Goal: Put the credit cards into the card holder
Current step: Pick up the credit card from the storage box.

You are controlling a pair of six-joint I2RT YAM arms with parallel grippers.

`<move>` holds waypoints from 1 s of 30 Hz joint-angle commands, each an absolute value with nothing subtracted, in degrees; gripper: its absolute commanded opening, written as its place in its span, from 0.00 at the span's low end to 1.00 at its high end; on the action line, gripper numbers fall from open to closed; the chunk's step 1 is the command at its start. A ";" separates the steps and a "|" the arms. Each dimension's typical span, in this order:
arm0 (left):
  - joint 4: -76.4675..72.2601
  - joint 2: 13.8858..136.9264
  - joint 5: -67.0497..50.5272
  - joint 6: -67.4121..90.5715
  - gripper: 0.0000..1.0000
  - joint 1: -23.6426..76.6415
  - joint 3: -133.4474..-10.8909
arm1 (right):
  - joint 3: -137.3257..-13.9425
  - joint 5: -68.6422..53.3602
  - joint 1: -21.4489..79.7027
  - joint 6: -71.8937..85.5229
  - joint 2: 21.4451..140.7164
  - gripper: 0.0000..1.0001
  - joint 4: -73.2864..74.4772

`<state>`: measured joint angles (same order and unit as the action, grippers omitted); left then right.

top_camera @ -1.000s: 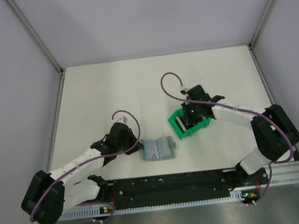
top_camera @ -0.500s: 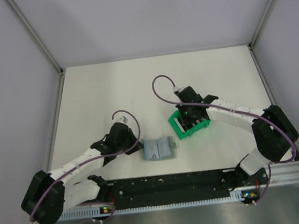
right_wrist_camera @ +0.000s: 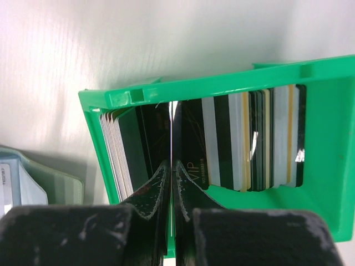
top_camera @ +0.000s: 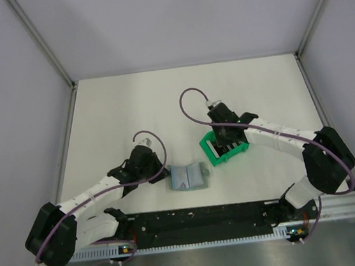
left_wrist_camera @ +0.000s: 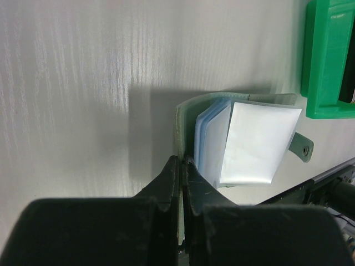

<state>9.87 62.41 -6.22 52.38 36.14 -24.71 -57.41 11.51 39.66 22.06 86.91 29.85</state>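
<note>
My left gripper (left_wrist_camera: 182, 164) is pinched shut on the near edge of the wallet (left_wrist_camera: 255, 141), pinning it open on the surface (left_wrist_camera: 66, 83) so its pale blue sleeves face up. My right gripper (right_wrist_camera: 172, 166) reaches into the green bin (right_wrist_camera: 327, 166), narrowed onto one thin card (right_wrist_camera: 173, 133) seen edge-on among the upright cards (right_wrist_camera: 238, 141), which are black, grey and whitish.

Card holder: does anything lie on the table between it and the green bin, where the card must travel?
Nothing visible: bare table separates bin and card holder. The left tool pinches its opposite edge, off that path.
</note>
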 commanded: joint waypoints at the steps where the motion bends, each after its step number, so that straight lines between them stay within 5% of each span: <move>1: 7.21 62.49 -6.42 51.68 0.00 35.86 -25.05 | -61.61 15.99 40.17 21.45 83.23 0.00 30.67; 15: 7.65 62.58 -6.42 51.42 0.00 35.95 -25.66 | -65.40 20.29 42.01 25.04 72.17 0.00 42.26; 30: 8.79 62.58 -5.71 48.61 0.00 35.86 -26.54 | -47.92 31.46 42.01 44.90 49.41 0.00 60.38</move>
